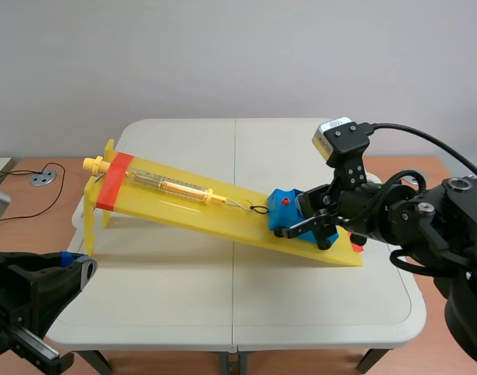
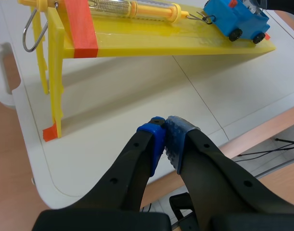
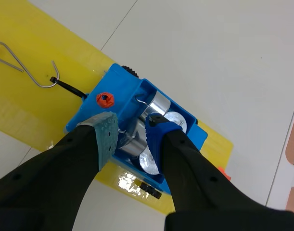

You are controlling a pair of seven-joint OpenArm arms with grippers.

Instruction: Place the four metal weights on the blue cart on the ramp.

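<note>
With its two pads on either side of a metal weight, the right gripper is opening to release that weight, which sits low inside the blue cart. Three other weights crowd the same tub, at about 1 to 5 o'clock from that one, their shiny tops showing. A small red knob marks the cart's deck at 11 o'clock of the gripper, and beyond it, near 10 o'clock, a wire hook links to the cart's black loop. From the scene view the cart rests at the low end of the yellow ramp, toward 4 o'clock, while a spring scale lies along the slope toward the red band at the raised 10 o'clock end. The left gripper has its blue pads pressed together on nothing, poised over the white table near its 8 o'clock corner, with the ramp well ahead between 11 and 1 o'clock.
</note>
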